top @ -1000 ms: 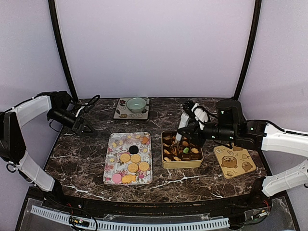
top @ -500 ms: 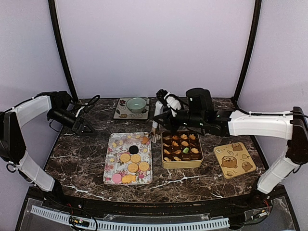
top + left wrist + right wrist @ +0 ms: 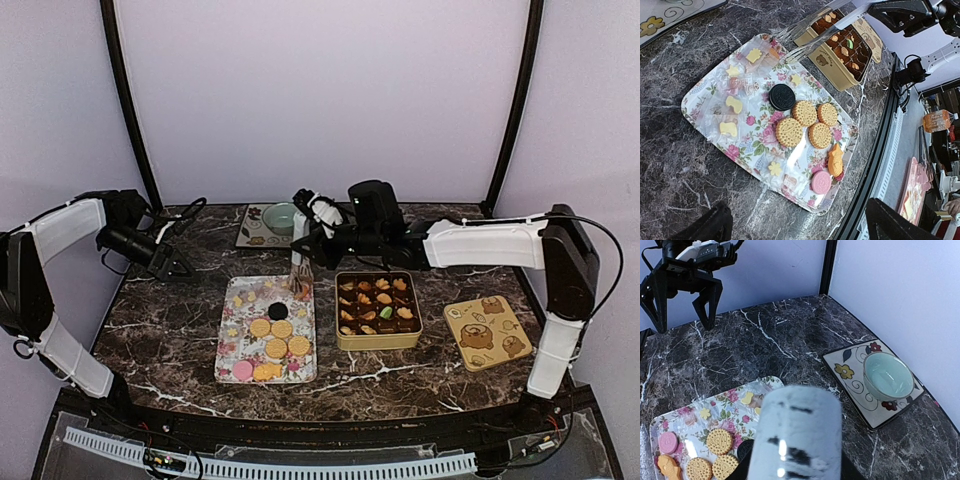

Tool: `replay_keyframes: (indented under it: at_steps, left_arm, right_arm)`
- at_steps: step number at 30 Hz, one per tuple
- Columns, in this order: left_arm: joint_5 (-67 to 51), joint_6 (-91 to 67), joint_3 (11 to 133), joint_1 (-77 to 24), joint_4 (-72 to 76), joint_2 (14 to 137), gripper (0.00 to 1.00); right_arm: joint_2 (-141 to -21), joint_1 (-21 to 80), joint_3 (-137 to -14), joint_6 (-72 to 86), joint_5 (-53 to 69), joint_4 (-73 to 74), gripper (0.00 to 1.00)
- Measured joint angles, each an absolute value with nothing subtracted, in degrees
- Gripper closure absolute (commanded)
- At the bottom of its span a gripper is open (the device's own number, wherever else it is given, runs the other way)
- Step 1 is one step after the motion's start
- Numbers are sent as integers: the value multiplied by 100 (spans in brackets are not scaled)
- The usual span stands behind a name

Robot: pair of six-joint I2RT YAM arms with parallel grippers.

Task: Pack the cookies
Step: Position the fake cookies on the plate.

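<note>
Right arm has swung left since a second ago: it was parked over the gold tin [image 3: 378, 340], and now its fingers [image 3: 303, 238] hang over the far right corner of the floral tray [image 3: 232, 340].

Top view: those fingers are clamped on a pair of clear tongs [image 3: 298, 268] pointing down at the tray. That makes sense, since the cookies [image 3: 272, 335] are small and a wide robot pinch would crush or fumble them. Most of the loose ones sit on the tray, and a good number are already in the tin's compartments just to its right. The bear-print lid [image 3: 487, 333] lies off to the side on the tabletop [image 3: 170, 330], probably so the tin is open for loading. The left fingers [image 3: 185, 270] sit spread wide apart, well clear of everything and holding nothing, so that arm looks like it's just out of the way.

Left wrist view: the tong tips are over the tray's far corner near a yellow and an orange cookie. Whether they're touching one is impossible to tell.

Right wrist view: a pale blurred shape [image 3: 797, 440] fills the foreground, so the grip itself isn't visible here. Behind it are the tray and a green bowl [image 3: 887, 375] on its patterned plate.

Looks like another pickup run is about to start.
</note>
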State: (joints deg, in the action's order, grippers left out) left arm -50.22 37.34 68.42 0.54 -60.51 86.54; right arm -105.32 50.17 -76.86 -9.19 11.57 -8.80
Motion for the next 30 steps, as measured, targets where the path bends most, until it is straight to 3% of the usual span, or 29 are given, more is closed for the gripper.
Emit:
replay_keyframes:
  at_steps: [15, 30]
  left_arm:
    - [-5011, 3795, 6842, 75, -6147, 8654, 5]
    - [-5026, 3835, 6842, 93, -6149, 8654, 5]
  right_arm:
    - [-11037, 4987, -7931, -1061, 1354, -950, 61]
    - [-10549, 5162, -7269, -1037, 1391, -1118, 75]
